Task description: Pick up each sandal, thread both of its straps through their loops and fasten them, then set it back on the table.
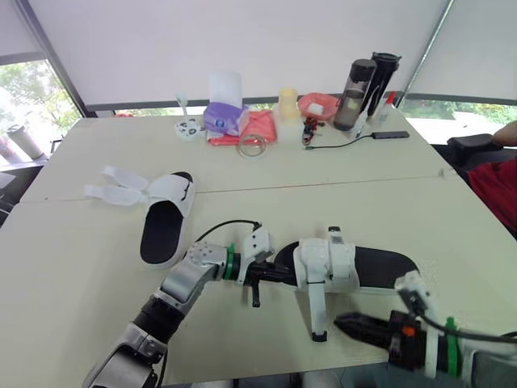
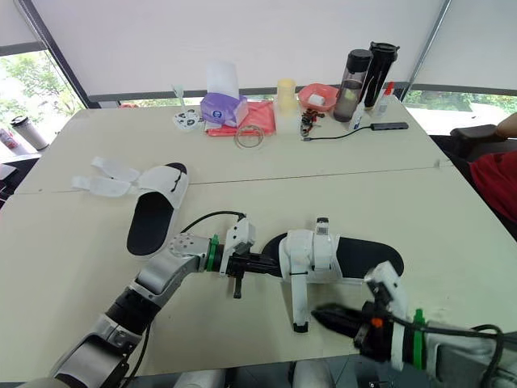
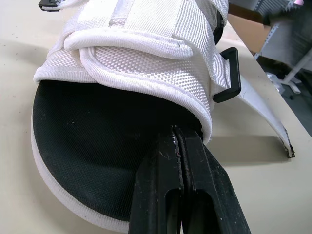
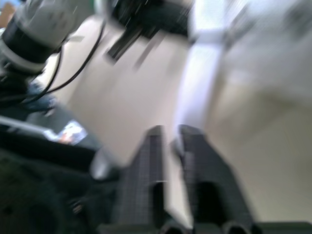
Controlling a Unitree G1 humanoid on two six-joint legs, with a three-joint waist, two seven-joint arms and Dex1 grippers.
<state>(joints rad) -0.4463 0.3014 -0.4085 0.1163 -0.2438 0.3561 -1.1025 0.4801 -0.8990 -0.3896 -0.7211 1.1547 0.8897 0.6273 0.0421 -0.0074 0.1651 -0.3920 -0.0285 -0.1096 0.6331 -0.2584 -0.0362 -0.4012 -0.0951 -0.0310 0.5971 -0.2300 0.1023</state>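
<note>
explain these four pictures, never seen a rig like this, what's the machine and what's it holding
This is a humanoid robot with two arms, each ending in a two-fingered gripper. The two wide pictures come from cameras in its head, the close-ups from cameras on its wrists. On the table lie two white sandals. The left gripper is pinched shut on the end of the near sandal. The right gripper sits by its loose strap. The far sandal lies with straps open. Bottles stand at the far edge.

Near sandal front centre on table, other sandal behind-left (well apart), bottles far edge
</note>
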